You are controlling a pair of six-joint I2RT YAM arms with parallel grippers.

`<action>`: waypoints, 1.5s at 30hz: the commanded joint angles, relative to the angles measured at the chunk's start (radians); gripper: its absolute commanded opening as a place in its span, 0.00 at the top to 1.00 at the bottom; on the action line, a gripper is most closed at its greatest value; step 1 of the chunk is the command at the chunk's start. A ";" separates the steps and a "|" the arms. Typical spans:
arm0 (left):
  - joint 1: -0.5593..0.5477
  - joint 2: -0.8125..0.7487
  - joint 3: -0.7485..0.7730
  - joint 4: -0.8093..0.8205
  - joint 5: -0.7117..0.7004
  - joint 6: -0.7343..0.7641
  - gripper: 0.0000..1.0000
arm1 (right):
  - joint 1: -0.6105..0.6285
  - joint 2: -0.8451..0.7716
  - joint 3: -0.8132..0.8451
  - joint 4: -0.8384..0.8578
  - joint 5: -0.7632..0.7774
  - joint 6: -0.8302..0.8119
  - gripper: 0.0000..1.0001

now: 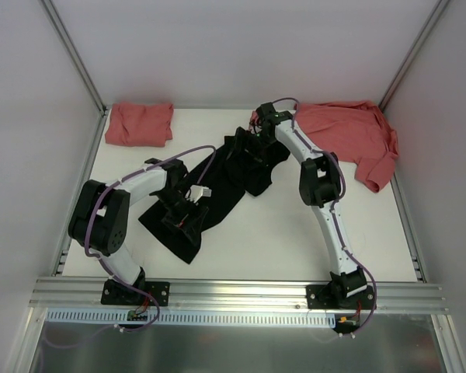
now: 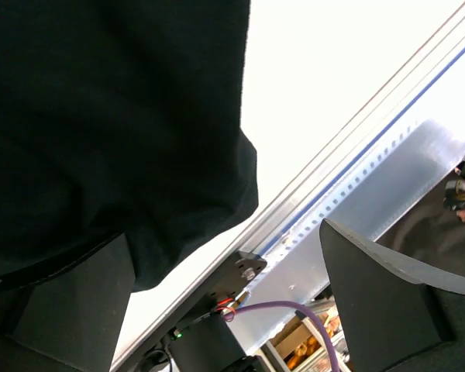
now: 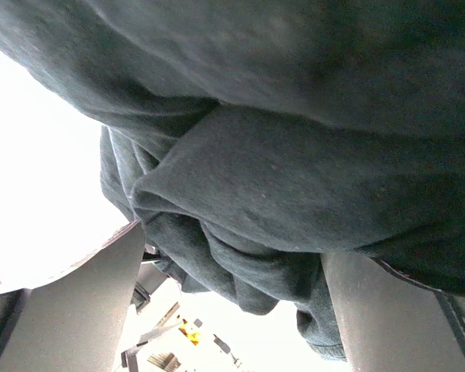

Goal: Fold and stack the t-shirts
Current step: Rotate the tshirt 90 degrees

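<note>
White bench, boxed in on three sides by pale wall panels with bare metal posts rising at the far corners. A ribbed aluminium rail runs along the near edge, where both arms are bolted.

A folded salmon-red t-shirt sits in the far left corner. A loose salmon-red t-shirt lies rumpled in the far right corner, its left edge hidden behind the right arm.

Between them the black t-shirt stretches in a crumpled diagonal band across the middle of the bench, from near left toward far centre.

The left gripper hangs over the band's near end, jaws spread wide and pointing back toward the rail. From its wrist camera the dark cloth fills the upper left and reaches down to one of the fingers.

The right gripper is at the band's far end, jaws equally wide. A bunched fold of the cloth lies between its fingers, which are not closed on it.
</note>
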 commanded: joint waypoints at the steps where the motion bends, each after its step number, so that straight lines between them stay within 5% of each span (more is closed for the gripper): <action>1: -0.014 -0.009 0.018 -0.038 0.061 -0.016 0.01 | -0.035 -0.003 -0.043 -0.106 0.107 -0.070 0.00; 16: -0.014 -0.024 0.070 -0.075 -0.008 -0.024 0.01 | -0.165 -0.204 -0.248 -0.169 0.302 -0.207 0.00; 30: -0.014 -0.125 0.161 -0.090 -0.036 -0.061 0.01 | -0.311 -0.311 -0.231 -0.206 0.368 -0.248 0.01; 45: -0.014 -0.304 0.302 0.212 0.007 -0.230 0.01 | -0.164 -0.560 -0.279 -0.279 0.425 -0.231 0.00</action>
